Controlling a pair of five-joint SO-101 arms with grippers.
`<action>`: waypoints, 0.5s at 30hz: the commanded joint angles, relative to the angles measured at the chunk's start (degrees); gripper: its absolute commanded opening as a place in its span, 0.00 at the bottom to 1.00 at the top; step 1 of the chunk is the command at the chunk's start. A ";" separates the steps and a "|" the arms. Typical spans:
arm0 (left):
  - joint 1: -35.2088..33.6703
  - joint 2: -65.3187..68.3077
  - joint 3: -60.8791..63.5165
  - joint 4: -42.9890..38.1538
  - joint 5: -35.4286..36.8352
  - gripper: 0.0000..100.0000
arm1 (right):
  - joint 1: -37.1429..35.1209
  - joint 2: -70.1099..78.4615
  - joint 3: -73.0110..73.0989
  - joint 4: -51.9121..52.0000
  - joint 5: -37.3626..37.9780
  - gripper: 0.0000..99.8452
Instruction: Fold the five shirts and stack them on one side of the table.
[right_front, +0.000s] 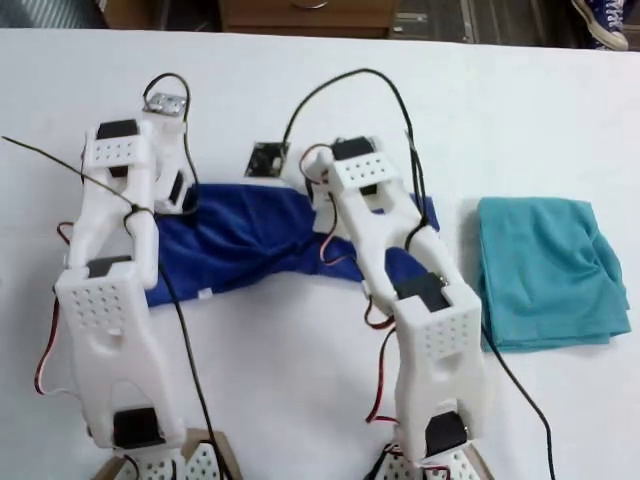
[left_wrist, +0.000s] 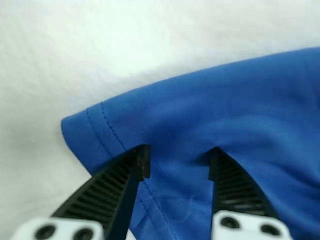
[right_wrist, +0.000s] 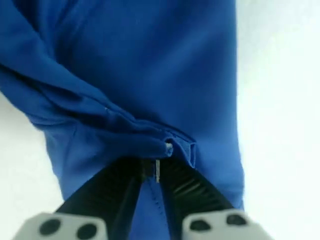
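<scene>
two shirts on the counter (right_front: 300, 390) in the high view: a blue shirt (right_front: 250, 245) stretched sideways across the middle, twisted and drawn in at its centre, and a teal shirt (right_front: 545, 275) already folded, lying just beside the blue one's right end. left arm (right_front: 110, 290) and right arm (right_front: 400, 260) both bend down over the blue cloth, one toward each end; a black cable (right_front: 405, 120) loops over the right arm close to the fabric. left wrist view: left gripper (left_wrist: 177, 160) has its fingers spread, tips resting on the blue cloth just inside a stitched hem corner, nothing clamped between them. risk, as i judge it: closing here may catch only the top layer, or skid off the hem, leaving that end flat on the counter. right wrist view: right gripper (right_wrist: 156, 172) has its fingers pressed together on a bunched ridge of blue cloth, several folds crowded at the tips. risks: a lift from this side alone would drag and twist the shirt further; the pinch may hold uneven layers, so the fold lands skewed; a pull toward the right could nudge the teal shirt out of square; the cable could snag the cloth.
</scene>
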 joint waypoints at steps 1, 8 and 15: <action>0.44 0.44 -0.75 -2.02 -0.09 0.21 | -0.13 -2.33 -7.30 8.75 -0.26 0.02; 0.44 0.44 -0.75 -2.02 -0.09 0.21 | -0.84 -7.87 -11.43 19.38 -0.26 0.02; 0.44 0.44 -0.75 -2.02 -0.09 0.21 | -4.88 -7.96 -7.91 19.38 -1.58 0.02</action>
